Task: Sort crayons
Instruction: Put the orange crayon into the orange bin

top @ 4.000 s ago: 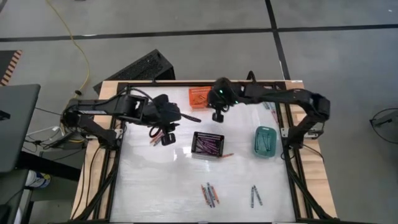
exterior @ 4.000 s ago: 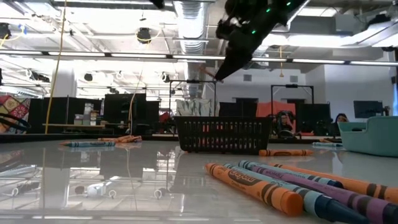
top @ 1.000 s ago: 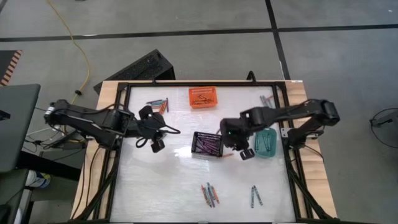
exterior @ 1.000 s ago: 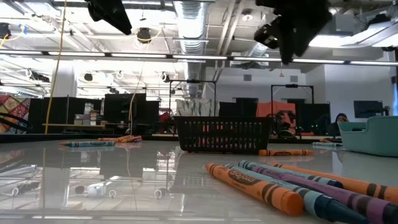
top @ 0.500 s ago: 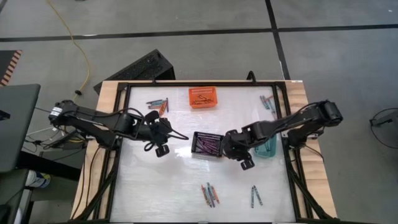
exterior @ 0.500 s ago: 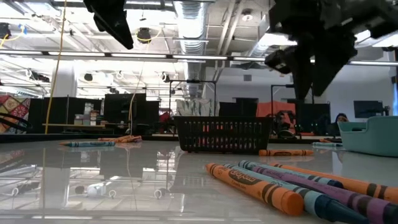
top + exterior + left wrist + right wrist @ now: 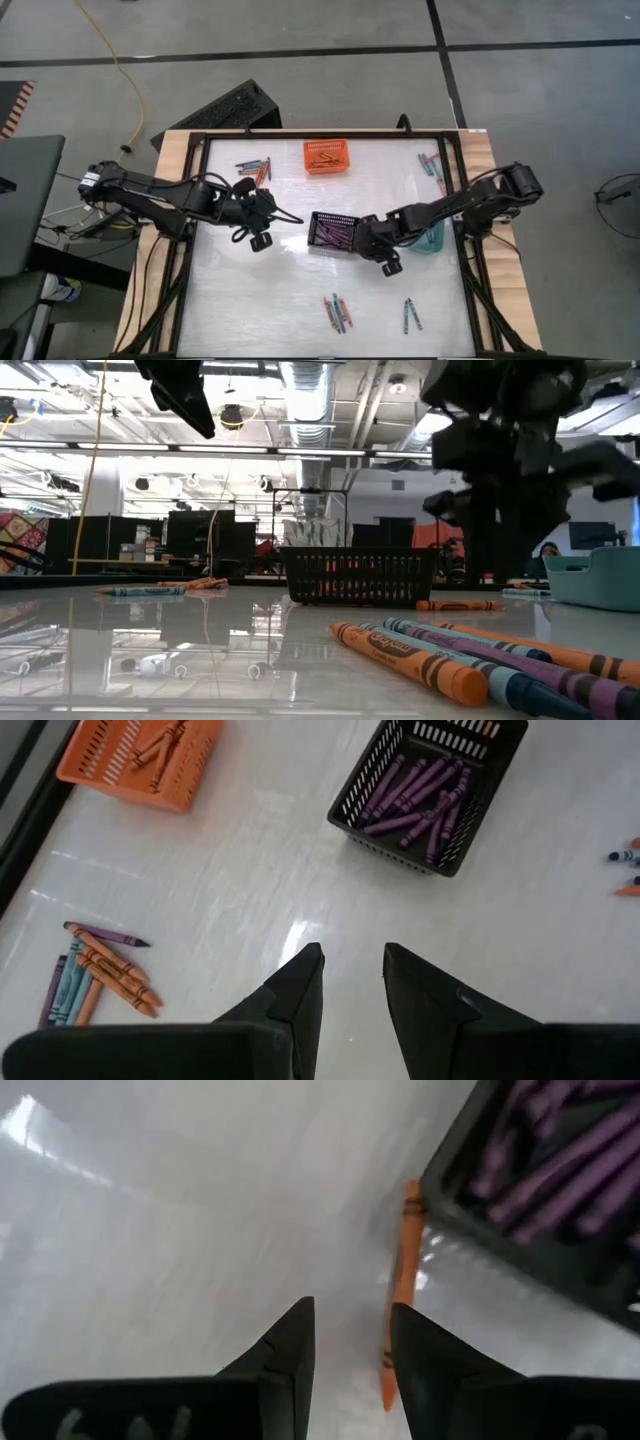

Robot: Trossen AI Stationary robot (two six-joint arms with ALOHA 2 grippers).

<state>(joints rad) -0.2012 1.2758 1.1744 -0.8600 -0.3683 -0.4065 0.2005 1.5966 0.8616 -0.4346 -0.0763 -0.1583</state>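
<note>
Purple crayons fill the black basket (image 7: pixel 333 231) at mid-table. One orange crayon (image 7: pixel 403 1260) lies flat on the table pointing out from the basket's near right corner and shows again in the low view (image 7: pixel 460 604). My right gripper (image 7: pixel 350 1308) stands open, pointing down low over it by the basket's near right corner (image 7: pixel 372 247). The crayon's near end lies under the tip of one finger (image 7: pixel 410 1342). My left gripper (image 7: pixel 352 952) hangs open over the table left of the basket (image 7: pixel 268 214), with nothing between its fingers. My right gripper comes at the orange crayon's near end (image 7: pixel 386 1380) from above, its fingers pointing down. That end lies flat on the table at the inner edge of one finger. I cannot tell whether the finger touches it.
An orange basket (image 7: pixel 328 157) holding orange crayons stands at the far middle, and a teal basket (image 7: pixel 434 236) at the right. Loose crayons lie at the far left (image 7: pixel 254 166), the far right (image 7: pixel 432 163) and near the front edge (image 7: pixel 337 312), (image 7: pixel 411 314).
My right gripper has left the spot beside the teal basket, going toward the table's near edge and a little left. It has come down beside the black basket's near right corner, over the orange crayon. My left gripper has gone a little toward the black basket, then stopped.
</note>
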